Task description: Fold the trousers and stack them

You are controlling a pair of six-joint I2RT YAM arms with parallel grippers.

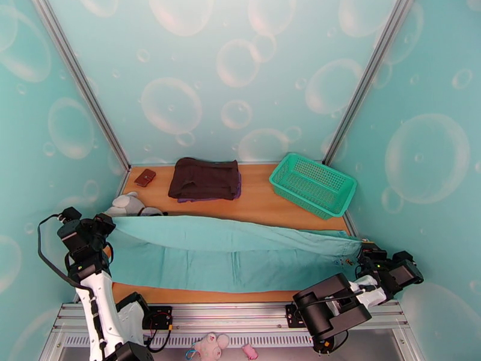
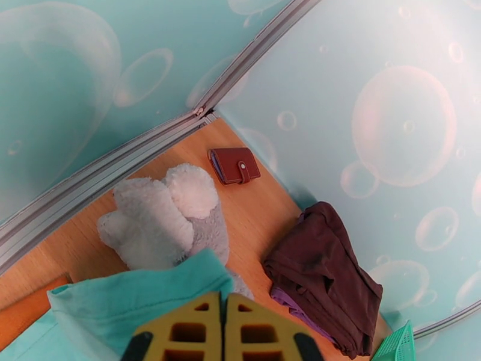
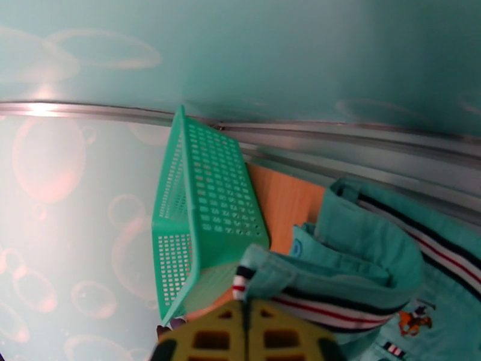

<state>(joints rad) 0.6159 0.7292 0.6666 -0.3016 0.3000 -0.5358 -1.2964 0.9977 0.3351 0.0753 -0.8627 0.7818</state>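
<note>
The light teal trousers (image 1: 228, 254) lie stretched lengthwise across the wooden table, folded in half along their length. My left gripper (image 1: 107, 231) is at their left end. In the left wrist view its yellow fingers (image 2: 198, 323) are pressed together, shut on the teal leg end (image 2: 138, 296). My right gripper (image 1: 362, 255) is at the right end. In the right wrist view its fingers (image 3: 210, 338) are shut on the striped waistband (image 3: 312, 296), beside a small embroidered logo (image 3: 418, 320).
A folded dark brown garment (image 1: 204, 178) lies at the back centre on a purple layer. A green mesh basket (image 1: 312, 185) stands at the back right, a brown wallet (image 1: 145, 177) at the back left. A grey-white plush toy (image 1: 127, 206) touches the trousers' left end.
</note>
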